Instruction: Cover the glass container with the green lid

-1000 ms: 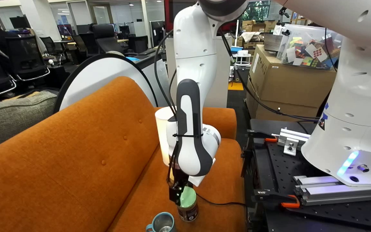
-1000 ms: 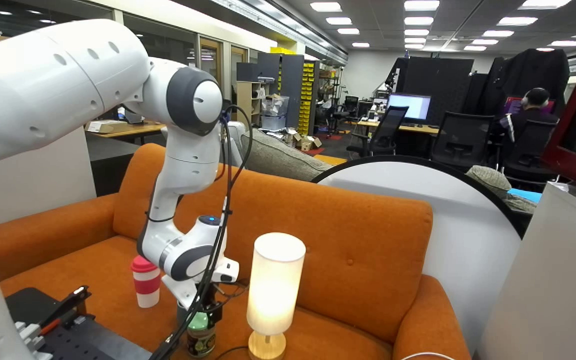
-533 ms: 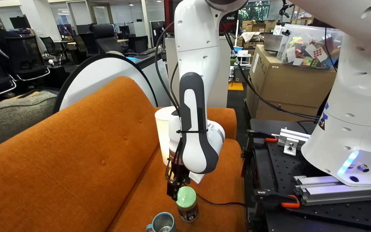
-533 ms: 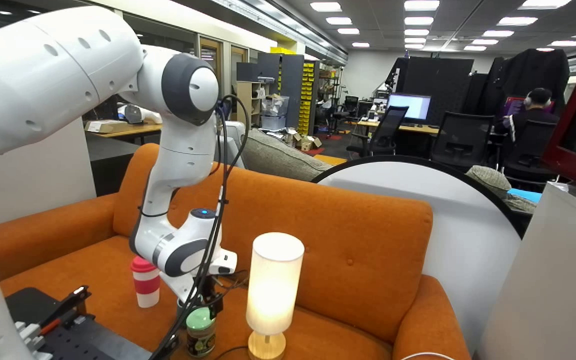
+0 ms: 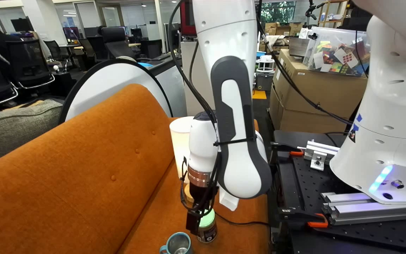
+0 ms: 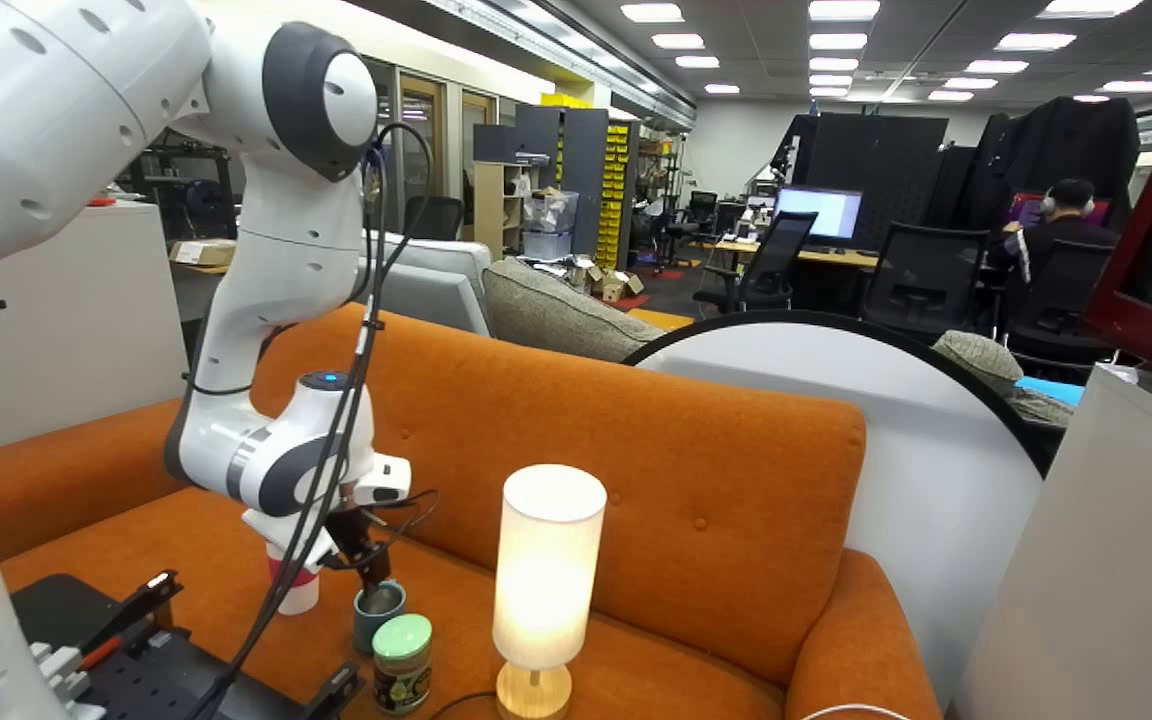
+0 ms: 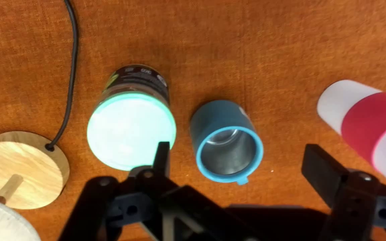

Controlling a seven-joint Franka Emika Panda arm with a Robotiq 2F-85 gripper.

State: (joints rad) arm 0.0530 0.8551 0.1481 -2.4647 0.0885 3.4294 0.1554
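Note:
The green lid [image 6: 403, 637] sits on top of the glass container [image 6: 402, 687], which stands upright on the orange couch seat. In an exterior view the lid [image 5: 207, 219] is partly hidden behind the gripper, with the jar [image 5: 208, 233] below it. In the wrist view the lid [image 7: 129, 130] looks overexposed, and the jar's side [image 7: 137, 78] with a dark label shows behind it. My gripper [image 7: 236, 149] is open and empty, its fingers wide apart above the blue mug. In both exterior views the gripper [image 5: 193, 222] [image 6: 376, 572] is beside and above the jar, apart from it.
A blue mug [image 7: 223, 124] stands close to the jar. A red and white cup [image 7: 364, 110] stands farther along the seat. The lit lamp [image 6: 548, 570] with its wooden base [image 7: 22, 170] and cord [image 7: 70, 83] is on the jar's other side. The couch back [image 5: 93, 169] rises behind.
My gripper has moved from over the green lid, first up a little and then sideways toward the blue mug. The lid and jar have stayed in place.

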